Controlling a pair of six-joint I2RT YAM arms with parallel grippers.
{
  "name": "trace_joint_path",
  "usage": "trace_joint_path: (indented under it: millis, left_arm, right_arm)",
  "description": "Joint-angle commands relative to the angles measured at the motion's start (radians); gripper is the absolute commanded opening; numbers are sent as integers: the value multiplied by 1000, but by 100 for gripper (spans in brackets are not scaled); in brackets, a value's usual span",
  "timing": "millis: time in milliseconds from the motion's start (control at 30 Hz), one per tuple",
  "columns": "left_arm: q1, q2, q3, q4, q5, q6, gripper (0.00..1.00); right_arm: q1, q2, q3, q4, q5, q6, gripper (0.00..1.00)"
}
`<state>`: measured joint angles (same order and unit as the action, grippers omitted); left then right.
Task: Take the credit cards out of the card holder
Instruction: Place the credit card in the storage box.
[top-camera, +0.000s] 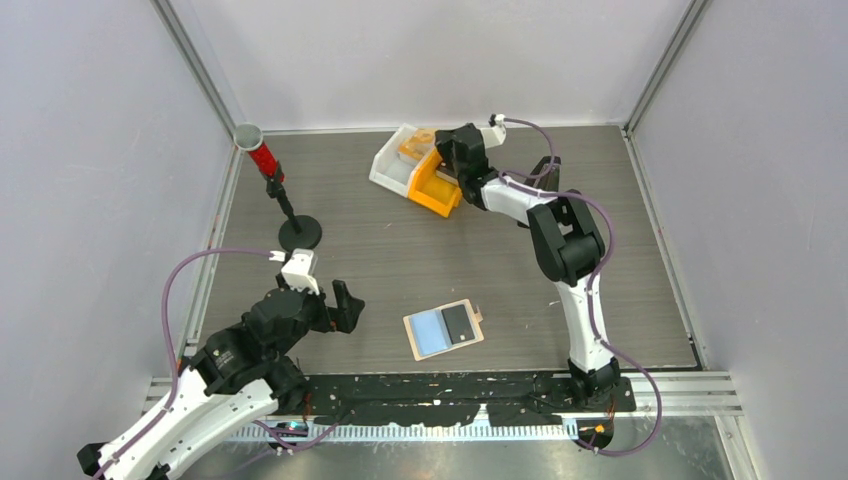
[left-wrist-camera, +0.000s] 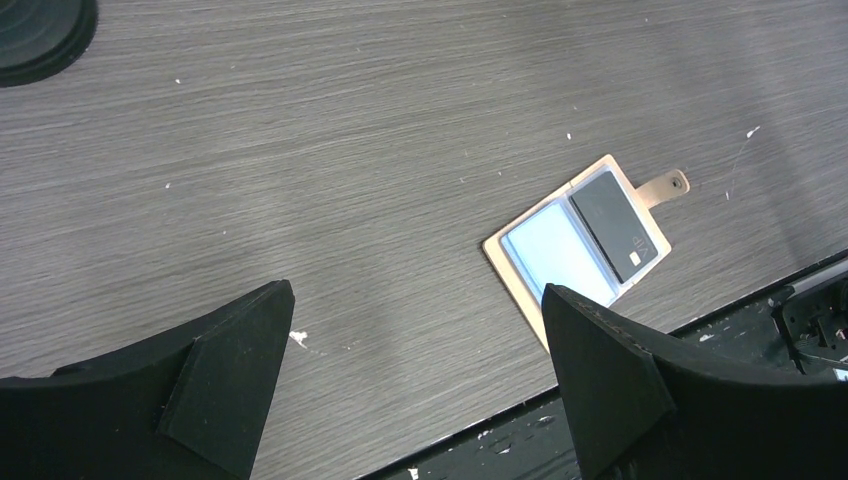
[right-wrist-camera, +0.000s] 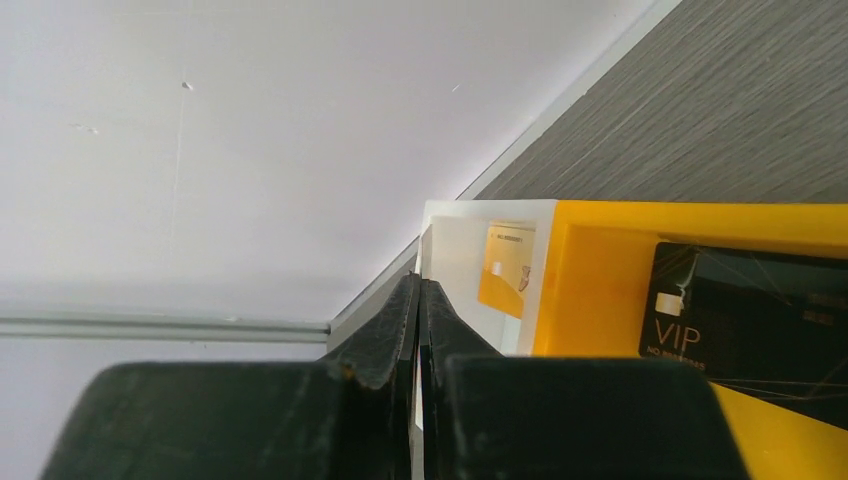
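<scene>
The tan card holder (top-camera: 410, 337) (left-wrist-camera: 515, 283) lies open and flat near the table's front edge. A light blue credit card (top-camera: 431, 333) (left-wrist-camera: 560, 250) and a black card (top-camera: 458, 322) (left-wrist-camera: 615, 225) sit in it side by side. My left gripper (top-camera: 335, 308) (left-wrist-camera: 416, 290) hovers left of the holder, open wide, nothing between its fingers. My right gripper (top-camera: 450, 158) (right-wrist-camera: 420, 280) is at the far bins, fingers pressed together, with no card showing past the tips. An orange card (right-wrist-camera: 505, 265) lies in the white bin (top-camera: 392, 165), a black VIP card (right-wrist-camera: 750, 320) in the orange bin (top-camera: 437, 190).
A red cylinder (top-camera: 262, 158) on a black stand with a round base (top-camera: 299, 233) (left-wrist-camera: 40, 35) is at the back left. White walls enclose the table. A black strip (left-wrist-camera: 650, 440) runs along the near edge.
</scene>
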<state>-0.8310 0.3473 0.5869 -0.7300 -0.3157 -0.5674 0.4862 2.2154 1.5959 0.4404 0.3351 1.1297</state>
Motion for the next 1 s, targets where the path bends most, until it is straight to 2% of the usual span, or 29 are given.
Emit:
trace_joint_path:
  millis: [0, 500, 967]
  left_arm:
    - [0, 2, 0, 49, -21, 9, 99]
    - [0, -16, 6, 30, -19, 3, 99]
    - [0, -23, 10, 38, -23, 12, 99]
  right_arm:
    - [23, 45, 127, -41, 66, 19, 5]
    - [63, 134, 219, -98, 166, 90, 5]
    - [63, 224, 340, -155, 220, 80, 5]
